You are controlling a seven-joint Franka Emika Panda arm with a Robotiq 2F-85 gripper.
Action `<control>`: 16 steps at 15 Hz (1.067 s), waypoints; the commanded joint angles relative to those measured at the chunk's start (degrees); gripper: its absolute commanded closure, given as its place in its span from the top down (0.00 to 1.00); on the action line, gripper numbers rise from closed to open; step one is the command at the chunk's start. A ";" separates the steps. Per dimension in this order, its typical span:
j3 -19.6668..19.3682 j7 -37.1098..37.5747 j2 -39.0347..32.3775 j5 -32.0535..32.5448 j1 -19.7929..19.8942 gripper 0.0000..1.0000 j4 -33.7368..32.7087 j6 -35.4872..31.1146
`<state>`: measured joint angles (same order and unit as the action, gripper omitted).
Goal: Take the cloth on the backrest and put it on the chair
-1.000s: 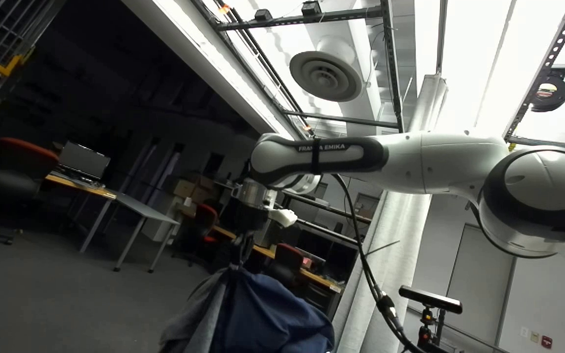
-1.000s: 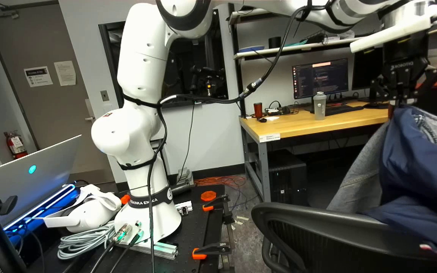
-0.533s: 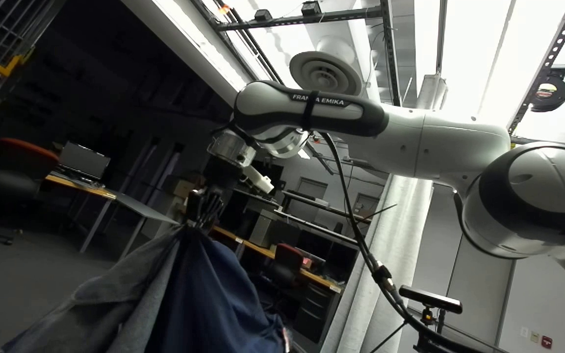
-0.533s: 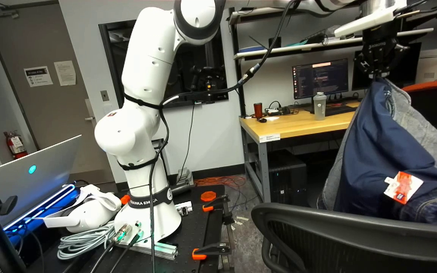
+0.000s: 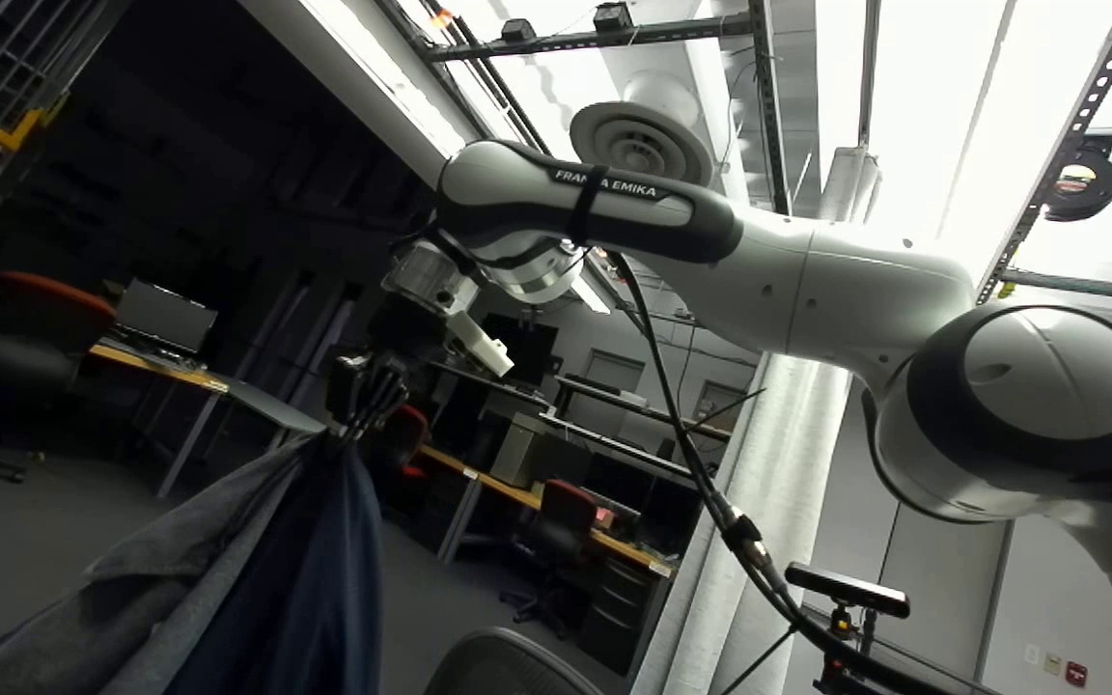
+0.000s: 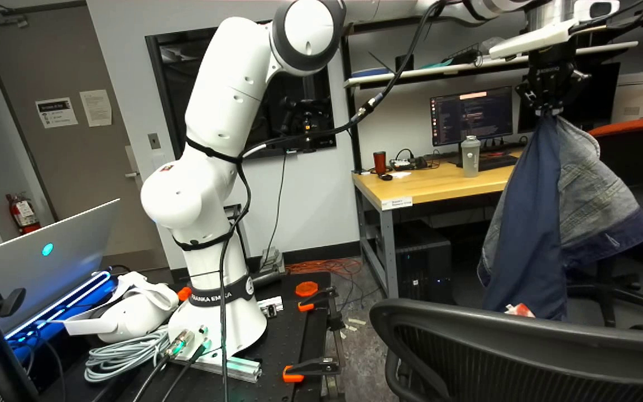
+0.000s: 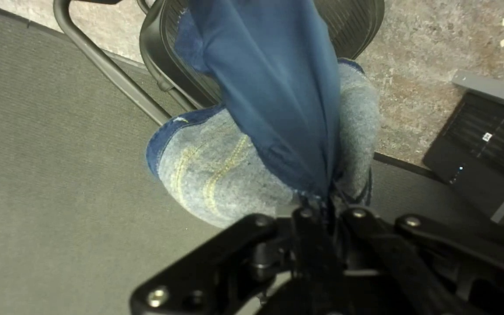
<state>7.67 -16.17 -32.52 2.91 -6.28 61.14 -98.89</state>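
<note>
The cloth (image 6: 536, 218) is dark navy with grey denim-like parts and hangs in loose folds. My gripper (image 6: 548, 111) is shut on its top end and holds it up in the air. In another exterior view, the gripper (image 5: 339, 430) and hanging cloth (image 5: 324, 569) are at lower left. The chair's dark mesh backrest (image 6: 522, 363) stands at lower right; the cloth's lower end with a red-white tag shows just above its rim. In the wrist view, the gripper (image 7: 326, 210) pinches the cloth (image 7: 278, 78), which hangs over part of the chair (image 7: 352, 26).
A chair armrest (image 7: 107, 65) shows in the wrist view. A wooden desk (image 6: 433, 187) with a bottle (image 6: 470, 156) and monitor (image 6: 472, 114) stands behind. An orange-backed chair (image 6: 639, 125) is at far right. A camera on a stand (image 5: 846, 589) is near the arm.
My gripper has risen and moved left in both exterior views, with the cloth in it. The cloth has come up off the backrest and hangs more freely, and the backrest's rim is uncovered.
</note>
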 commanded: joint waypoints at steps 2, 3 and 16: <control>-1.15 -0.20 -3.07 -0.78 2.35 0.02 -3.62 3.05; -1.49 -0.49 -3.20 -0.52 2.83 0.02 -3.11 2.79; -3.24 -4.14 1.60 0.21 8.97 0.72 3.27 9.54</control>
<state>4.75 -18.37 -34.16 3.08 1.37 61.57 -91.68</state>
